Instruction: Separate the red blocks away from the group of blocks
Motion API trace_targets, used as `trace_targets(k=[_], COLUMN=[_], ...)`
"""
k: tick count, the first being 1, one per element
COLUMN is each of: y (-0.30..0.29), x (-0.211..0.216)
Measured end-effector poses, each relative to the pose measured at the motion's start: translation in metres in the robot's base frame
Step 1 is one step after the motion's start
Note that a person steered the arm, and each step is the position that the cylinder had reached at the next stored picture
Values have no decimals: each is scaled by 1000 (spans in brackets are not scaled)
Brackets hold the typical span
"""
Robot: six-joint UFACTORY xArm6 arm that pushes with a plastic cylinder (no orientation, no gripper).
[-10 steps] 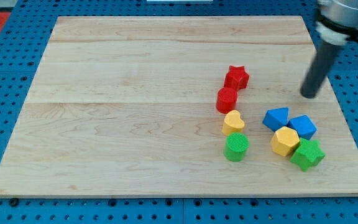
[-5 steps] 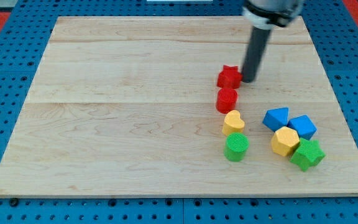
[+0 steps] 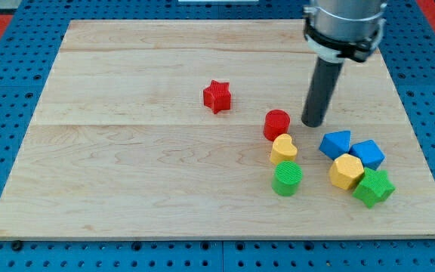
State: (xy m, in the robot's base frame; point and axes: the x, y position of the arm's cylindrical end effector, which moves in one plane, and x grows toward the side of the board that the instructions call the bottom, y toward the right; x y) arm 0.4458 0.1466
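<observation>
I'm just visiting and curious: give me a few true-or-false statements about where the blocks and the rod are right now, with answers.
1. The red star stands alone, apart from every other block. True.
2. The red cylinder touches the green cylinder. False: the yellow heart lies between them.
3. My tip is at the view's right of the red cylinder. True.
4. Both blue blocks sit at the view's left of the yellow heart. False: they sit at its right.

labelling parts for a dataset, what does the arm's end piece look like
A straight, smooth, dark rod, round in section, ending in my tip. Above it sits a wider grey metallic collar ringed with a black band. No cables, markings or jaws show.
</observation>
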Motion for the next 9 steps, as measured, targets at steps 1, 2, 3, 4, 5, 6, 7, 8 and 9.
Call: trace_targets(k=[1,2,3,4,5,6,7,8,9], y=[-13,-43,-78,-97,-118,-153,-175,-172,-131], x=[7,22,27,3,-22,-38,-59,-65,-35])
